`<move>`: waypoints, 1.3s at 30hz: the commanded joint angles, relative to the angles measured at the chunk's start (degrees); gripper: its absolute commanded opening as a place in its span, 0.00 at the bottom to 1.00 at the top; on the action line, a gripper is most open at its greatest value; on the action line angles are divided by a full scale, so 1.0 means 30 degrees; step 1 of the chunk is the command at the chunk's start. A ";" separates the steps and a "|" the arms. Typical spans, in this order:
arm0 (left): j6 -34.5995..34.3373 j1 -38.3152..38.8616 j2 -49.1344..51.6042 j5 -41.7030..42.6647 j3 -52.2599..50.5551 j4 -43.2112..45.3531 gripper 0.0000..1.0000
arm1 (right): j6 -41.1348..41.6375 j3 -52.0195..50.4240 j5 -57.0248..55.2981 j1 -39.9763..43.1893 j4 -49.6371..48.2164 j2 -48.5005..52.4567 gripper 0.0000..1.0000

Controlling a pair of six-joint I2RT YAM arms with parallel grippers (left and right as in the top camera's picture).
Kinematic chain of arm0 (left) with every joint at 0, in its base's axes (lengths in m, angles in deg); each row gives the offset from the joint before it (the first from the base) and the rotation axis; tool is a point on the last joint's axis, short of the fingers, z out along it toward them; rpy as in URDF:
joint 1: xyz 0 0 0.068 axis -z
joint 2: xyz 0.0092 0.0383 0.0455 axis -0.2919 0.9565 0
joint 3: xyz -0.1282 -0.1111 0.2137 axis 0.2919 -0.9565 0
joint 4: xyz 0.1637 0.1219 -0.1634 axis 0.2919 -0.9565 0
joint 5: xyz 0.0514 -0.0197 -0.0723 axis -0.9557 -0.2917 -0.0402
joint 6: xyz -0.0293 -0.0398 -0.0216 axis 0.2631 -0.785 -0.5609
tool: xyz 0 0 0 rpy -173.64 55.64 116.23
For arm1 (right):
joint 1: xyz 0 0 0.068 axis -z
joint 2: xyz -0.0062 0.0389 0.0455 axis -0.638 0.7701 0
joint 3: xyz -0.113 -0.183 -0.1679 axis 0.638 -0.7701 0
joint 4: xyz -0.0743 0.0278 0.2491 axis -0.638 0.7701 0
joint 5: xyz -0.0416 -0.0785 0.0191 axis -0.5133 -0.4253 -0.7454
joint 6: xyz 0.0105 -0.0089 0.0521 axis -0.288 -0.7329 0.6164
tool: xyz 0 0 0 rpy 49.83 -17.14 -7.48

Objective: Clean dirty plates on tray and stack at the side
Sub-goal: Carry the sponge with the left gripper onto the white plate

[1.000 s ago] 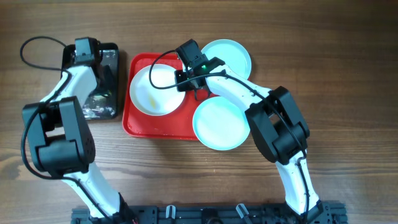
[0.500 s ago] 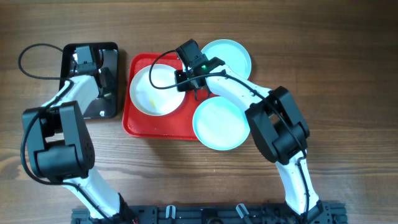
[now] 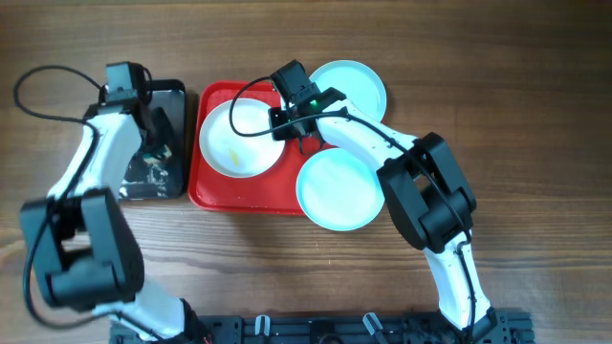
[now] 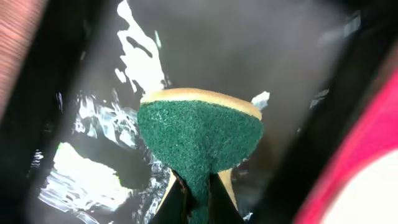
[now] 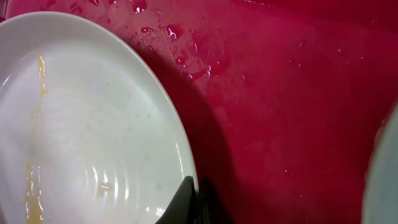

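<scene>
The cream-white plate [image 3: 239, 139] lies on the left half of the red tray [image 3: 220, 191] with yellow smears [image 5: 34, 124] inside. My right gripper [image 3: 284, 127] is shut on its right rim [image 5: 194, 193]. One pale-blue plate [image 3: 349, 81] lies at the tray's far right corner. The other [image 3: 337, 189] overlaps the tray's near right corner. My left gripper [image 3: 153, 124] is over the black tray [image 3: 177, 96], shut on a green-and-yellow sponge [image 4: 199, 137], with its fingertips [image 4: 198, 202] pinching the sponge's lower part.
The black tray [image 4: 298, 56] holds wet, foamy patches [image 4: 81, 180] and stands just left of the red tray. A black cable [image 3: 43, 81] loops over the table at the far left. Bare wooden table surrounds both trays.
My left arm has risen a little over the black tray. The right gripper and all three plates have not moved.
</scene>
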 commanded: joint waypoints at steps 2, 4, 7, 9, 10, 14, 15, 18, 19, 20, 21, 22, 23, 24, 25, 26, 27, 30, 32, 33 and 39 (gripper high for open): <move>-0.0299 0.0000 -0.2237 0.0182 0.0590 -0.0561 0.04 | -0.0510 0.0306 0.1326 0.0000 -0.0328 0.0459 0.04; 0.0153 0.0000 -0.2463 0.0517 0.0590 -0.0845 0.04 | -0.0940 0.0306 0.2186 0.0131 -0.0386 0.0459 0.04; 0.2630 0.0000 -0.2506 0.3432 0.0590 -0.1406 0.04 | -0.0984 0.0306 0.3424 0.0488 -0.0313 0.0459 0.04; 0.3373 0.0022 -0.2506 0.4787 0.0590 -0.1734 0.04 | -0.1362 0.0306 0.4605 0.0801 -0.0299 0.0459 0.05; 0.3417 0.0066 -0.2506 0.5224 0.0590 -0.1851 0.04 | -0.1428 0.0306 0.5231 0.0969 -0.0270 0.0459 0.04; 0.3206 0.0605 -0.2463 0.6630 0.0583 -0.2113 0.04 | -0.1217 0.0306 0.5858 0.1362 0.0168 0.0459 0.04; 0.2637 0.0860 -0.2441 0.6615 0.0583 -0.2120 0.04 | -0.0911 0.0306 0.5821 0.1399 0.0306 0.0459 0.04; 0.0874 0.1727 -0.2222 0.6579 0.0583 -0.2091 0.04 | 0.0153 0.0306 0.5413 0.1428 0.0627 0.0459 0.04; 0.0335 0.2033 -0.2069 0.6411 0.0583 -0.2033 0.04 | 0.0605 0.0306 0.5129 0.1428 0.0736 0.0459 0.04; -0.0284 0.2361 -0.1909 0.6076 0.0576 -0.2004 0.04 | 0.0925 0.0306 0.4874 0.1421 0.0852 0.0459 0.04; -0.0750 0.2630 -0.1727 0.5683 0.0576 -0.1953 0.04 | 0.1326 0.0306 0.4641 0.1413 0.1020 0.0459 0.04; -0.1355 0.3031 -0.1457 0.5027 0.0561 -0.1865 0.04 | 0.1807 0.0306 0.4371 0.1413 0.1253 0.0459 0.04; -0.1632 0.3279 -0.1268 0.4626 0.0546 -0.1778 0.04 | 0.2164 0.0306 0.4044 0.1406 0.1515 0.0459 0.04; -0.2062 0.3672 -0.0911 0.4051 0.0488 -0.1559 0.04 | 0.2637 0.0306 0.3606 0.1406 0.1807 0.0466 0.04; -0.2280 0.3985 -0.0605 0.3861 0.0437 -0.1304 0.04 | 0.2732 0.0306 0.3461 0.1406 0.1960 0.0466 0.04; -0.2412 0.4335 -0.0219 0.3687 0.0364 -0.0940 0.04 | 0.2783 0.0306 0.3395 0.1406 0.2076 0.0459 0.04; -0.2412 0.4546 0.0022 0.3599 0.0328 -0.0685 0.04 | 0.2943 0.0299 0.3315 0.1406 0.2208 0.0466 0.04; -0.3089 0.5282 0.1005 0.2579 0.0313 -0.0117 0.04 | 0.3140 0.0277 0.3024 0.1406 0.2368 0.0466 0.04; -0.3475 0.5661 0.1668 0.1734 0.0313 0.0080 0.04 | 0.3133 0.0270 0.2856 0.1406 0.2361 0.0466 0.04; -0.3475 0.5799 0.1989 0.1428 0.0313 0.0153 0.04 | 0.3133 0.0270 0.2754 0.1406 0.2361 0.0466 0.04; -0.3453 0.6200 0.3803 0.0831 0.0313 0.0546 0.04 | 0.3060 0.0270 0.2754 0.1406 0.2244 0.0466 0.04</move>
